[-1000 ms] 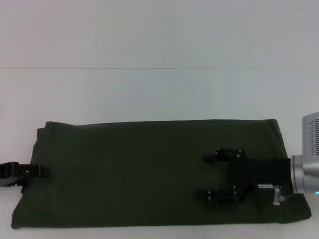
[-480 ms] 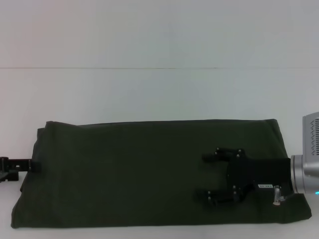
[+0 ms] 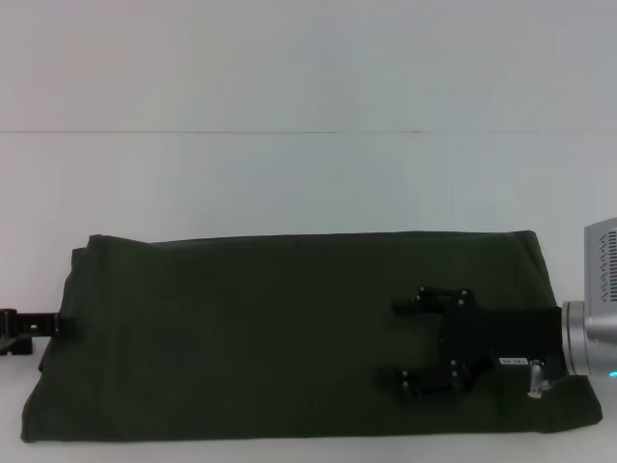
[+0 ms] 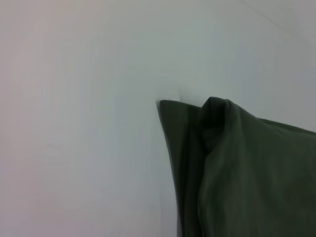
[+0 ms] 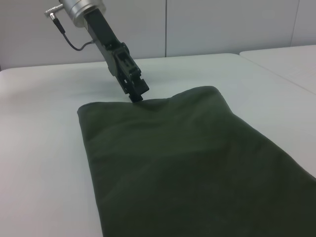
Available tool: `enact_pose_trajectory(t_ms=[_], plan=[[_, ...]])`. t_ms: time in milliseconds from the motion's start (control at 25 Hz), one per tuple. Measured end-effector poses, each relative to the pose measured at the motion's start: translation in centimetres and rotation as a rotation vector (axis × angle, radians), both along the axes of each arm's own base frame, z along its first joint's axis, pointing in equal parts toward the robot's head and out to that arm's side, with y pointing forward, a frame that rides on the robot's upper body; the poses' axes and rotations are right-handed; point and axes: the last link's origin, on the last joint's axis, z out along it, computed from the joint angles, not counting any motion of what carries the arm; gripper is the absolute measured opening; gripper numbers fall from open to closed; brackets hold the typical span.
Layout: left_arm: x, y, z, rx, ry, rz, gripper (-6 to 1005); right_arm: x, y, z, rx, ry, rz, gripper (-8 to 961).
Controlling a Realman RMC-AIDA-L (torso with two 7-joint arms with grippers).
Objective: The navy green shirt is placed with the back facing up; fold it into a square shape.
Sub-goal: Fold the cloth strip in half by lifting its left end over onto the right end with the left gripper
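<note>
While over shirt, right gripper fingers spread.

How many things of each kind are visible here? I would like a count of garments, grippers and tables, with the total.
Garments: 1, the navy green shirt, folded into a long band.
Grippers: 2, the left gripper at the shirt's left edge and the right gripper, open above its right part.
Tables: 1, the white table.
Total: 4.
</note>
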Motion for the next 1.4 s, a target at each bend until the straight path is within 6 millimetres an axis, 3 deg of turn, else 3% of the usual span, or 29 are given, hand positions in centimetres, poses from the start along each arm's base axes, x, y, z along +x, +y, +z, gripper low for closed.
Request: enact_pose_trajectory(t_ms=[1400], plan=[[0.11,0.01,-0.89,-0.027,0.019,-0.009,910,0.15,-0.09,-0.01,-0.006,0.002,-0.021,918]])
